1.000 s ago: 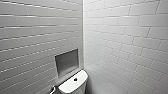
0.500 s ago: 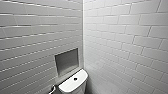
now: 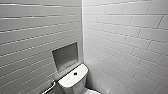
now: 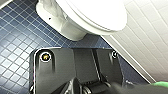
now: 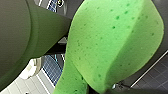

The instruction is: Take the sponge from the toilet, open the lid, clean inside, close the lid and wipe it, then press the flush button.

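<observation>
1. The sponge (image 5: 112,45) sits hard against the right pincer (image 5: 75,47). Its green bulk is close in front of the wrist, with the blue floor (image 5: 52,68) well behind it. I judge it lifted clear of the toilet and gripped, the pincer closed as far as the soft body allows (the fingers themselves are hard to pick out).
2. A crease curves along the sponge. How its long axis lies across the grip I cannot tell.
3. The lid (image 4: 100,12) is down flat on the bowl (image 4: 72,30), below and ahead of the left wrist and well apart from it. A green sliver at the edge of the left wrist view suggests the right pincer hangs just beside the left arm.
4. My judgement is that the left arm is the nearer to the lid, and it is the one without the sponge. Whether the left pincer is open or closed I cannot tell.
5. The flush button (image 3: 75,73) sits in the middle of the tank (image 3: 67,81) top. It probably lies beyond the lid from either pincer.
</observation>
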You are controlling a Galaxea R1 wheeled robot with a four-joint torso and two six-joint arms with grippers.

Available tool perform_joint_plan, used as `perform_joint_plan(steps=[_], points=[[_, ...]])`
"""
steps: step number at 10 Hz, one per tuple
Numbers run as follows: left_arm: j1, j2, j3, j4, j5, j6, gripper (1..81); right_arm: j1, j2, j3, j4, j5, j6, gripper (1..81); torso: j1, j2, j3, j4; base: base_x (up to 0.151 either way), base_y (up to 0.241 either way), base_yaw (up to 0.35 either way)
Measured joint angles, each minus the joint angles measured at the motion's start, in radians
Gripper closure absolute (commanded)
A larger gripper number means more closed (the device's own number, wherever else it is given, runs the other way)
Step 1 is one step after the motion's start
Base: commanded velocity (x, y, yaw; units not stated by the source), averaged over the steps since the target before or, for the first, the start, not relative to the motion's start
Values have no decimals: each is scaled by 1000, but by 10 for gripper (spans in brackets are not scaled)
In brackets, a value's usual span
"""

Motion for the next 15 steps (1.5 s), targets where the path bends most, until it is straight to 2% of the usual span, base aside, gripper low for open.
perform_joint_plan(steps=[4,7,10,11,15], points=[[-209,-90,210,0,114,-85,10,-1,-5,0,0,16,0,811,1,0,1,0,0,0,0],[-360,-107,266,-8,192,-141,10,-1,-5,0,0,16,0,811,1,1,-33,0,0,0,0],[-543,-113,307,-79,255,-167,10,4,-5,0,0,20,0,811,2,2,-42,0,0,0,0],[-591,-112,317,-109,273,-176,811,4,-5,0,0,20,0,811,2,2,-42,0,0,0,0],[-711,-65,285,-215,308,-188,811,4,-5,0,0,20,1,811,2,2,-43,0,0,0,0]])
